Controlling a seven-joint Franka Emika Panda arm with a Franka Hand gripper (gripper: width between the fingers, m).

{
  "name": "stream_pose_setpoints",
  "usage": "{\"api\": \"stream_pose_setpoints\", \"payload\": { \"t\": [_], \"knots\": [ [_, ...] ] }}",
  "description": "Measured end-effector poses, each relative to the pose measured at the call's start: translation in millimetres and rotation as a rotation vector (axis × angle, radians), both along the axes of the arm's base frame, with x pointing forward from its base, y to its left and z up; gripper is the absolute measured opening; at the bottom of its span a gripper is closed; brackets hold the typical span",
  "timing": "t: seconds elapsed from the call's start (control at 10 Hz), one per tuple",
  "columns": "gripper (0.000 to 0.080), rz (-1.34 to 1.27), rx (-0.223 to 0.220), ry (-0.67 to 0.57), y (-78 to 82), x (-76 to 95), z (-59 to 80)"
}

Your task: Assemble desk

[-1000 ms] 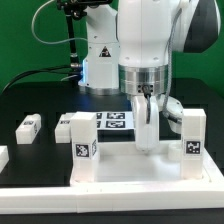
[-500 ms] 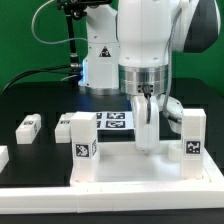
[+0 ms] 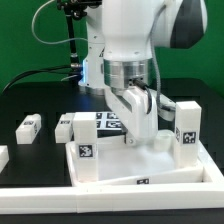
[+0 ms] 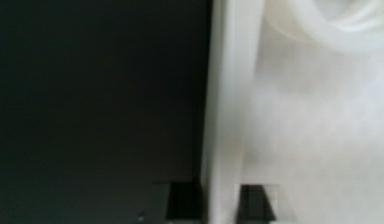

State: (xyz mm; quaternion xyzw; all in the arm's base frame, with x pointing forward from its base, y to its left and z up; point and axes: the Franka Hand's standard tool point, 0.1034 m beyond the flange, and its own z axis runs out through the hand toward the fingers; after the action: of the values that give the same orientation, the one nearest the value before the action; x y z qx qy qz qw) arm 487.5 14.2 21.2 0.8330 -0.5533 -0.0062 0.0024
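The white desk tabletop (image 3: 150, 165) lies low at the front of the exterior view, turned a little askew. Two tagged square leg posts stand up from it, one at its left front corner (image 3: 85, 152) and one at its right (image 3: 185, 125). My gripper (image 3: 140, 135) reaches down between them and is shut on the tabletop's rim. In the wrist view the rim (image 4: 221, 110) runs between my two dark fingertips (image 4: 182, 200), with the panel and a round corner socket (image 4: 331, 30) beside it. Two loose leg posts (image 3: 28, 127) (image 3: 63, 126) lie to the exterior view's left.
The marker board (image 3: 108, 122) lies on the black table behind the tabletop. A long low white rail (image 3: 40, 188) runs along the front edge. Another white part (image 3: 2, 156) shows at the far left edge.
My gripper has swung toward the exterior view's left and turned, taking the tabletop with it. The tabletop and its two standing legs have rotated, and a tag on its front edge shows.
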Motion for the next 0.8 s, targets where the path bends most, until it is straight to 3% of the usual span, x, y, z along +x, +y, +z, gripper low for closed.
{"api": "stream_pose_setpoints", "payload": {
  "t": [0.4,0.8],
  "knots": [
    [0.0061,0.160,-0.007,0.014,-16.6,-8.6,-3.8],
    [0.0065,0.487,-0.030,0.026,-33.9,-9.0,-2.0]
  ]
}}
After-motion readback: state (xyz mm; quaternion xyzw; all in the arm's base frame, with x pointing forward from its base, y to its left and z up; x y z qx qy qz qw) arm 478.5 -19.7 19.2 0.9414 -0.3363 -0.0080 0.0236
